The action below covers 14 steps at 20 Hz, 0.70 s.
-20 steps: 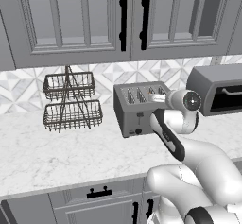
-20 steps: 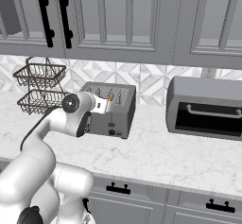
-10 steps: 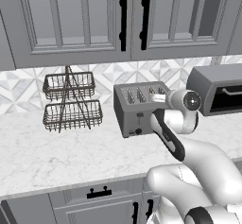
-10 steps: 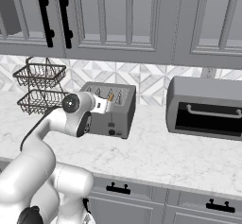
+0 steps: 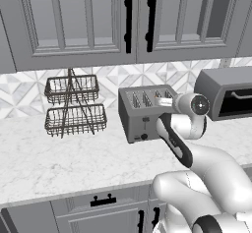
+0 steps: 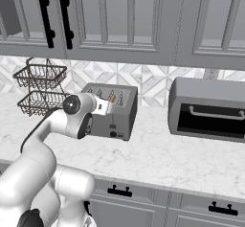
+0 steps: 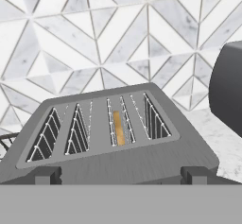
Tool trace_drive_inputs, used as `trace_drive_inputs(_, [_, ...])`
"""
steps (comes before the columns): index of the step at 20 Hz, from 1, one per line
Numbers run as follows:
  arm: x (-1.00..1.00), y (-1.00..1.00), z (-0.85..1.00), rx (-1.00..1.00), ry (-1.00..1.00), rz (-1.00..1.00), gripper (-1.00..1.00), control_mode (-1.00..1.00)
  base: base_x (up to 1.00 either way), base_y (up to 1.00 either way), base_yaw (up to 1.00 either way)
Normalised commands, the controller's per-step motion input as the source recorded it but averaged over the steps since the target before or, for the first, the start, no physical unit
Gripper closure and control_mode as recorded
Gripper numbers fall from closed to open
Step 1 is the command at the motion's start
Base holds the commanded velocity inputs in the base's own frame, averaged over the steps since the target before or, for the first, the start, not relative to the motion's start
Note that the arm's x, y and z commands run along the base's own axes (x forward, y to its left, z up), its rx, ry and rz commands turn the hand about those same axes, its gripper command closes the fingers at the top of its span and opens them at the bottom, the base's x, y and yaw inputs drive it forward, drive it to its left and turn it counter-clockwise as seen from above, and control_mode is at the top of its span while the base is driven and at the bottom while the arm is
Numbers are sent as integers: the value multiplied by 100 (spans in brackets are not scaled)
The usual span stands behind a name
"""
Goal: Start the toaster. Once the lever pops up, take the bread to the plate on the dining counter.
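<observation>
Grey metal toaster [image 7: 118, 138] waiting right in front of the robot's hand.

The gripper [image 7: 120, 176] is hovering just in front of the toaster's top, with its two fingers spread as wide as they go and nothing held between them. The bread [image 7: 118, 127] is sitting down inside a slot just ahead of the fingers, with its tan edge peeking out. The robot looks to be getting ready to start the toaster, so the first step is in hand. Next, I think the hand needs to go lower to find the lever on the toaster's front and push it down. The big grey oven box [image 6: 208, 108] is sitting off to one side, well apart.
</observation>
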Motion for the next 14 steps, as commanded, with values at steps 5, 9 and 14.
trace_drive_inputs(5, [0, 0, 0, 0, 0, 0, -100, -100, 0, 0, 0])
trace_drive_inputs(9, [0, 0, 0, 0, 0, 0, -100, -100, 0, 0, 0])
trace_drive_inputs(14, [0, 0, 0, 0, 0, 0, -100, -100, 0, 0, 0])
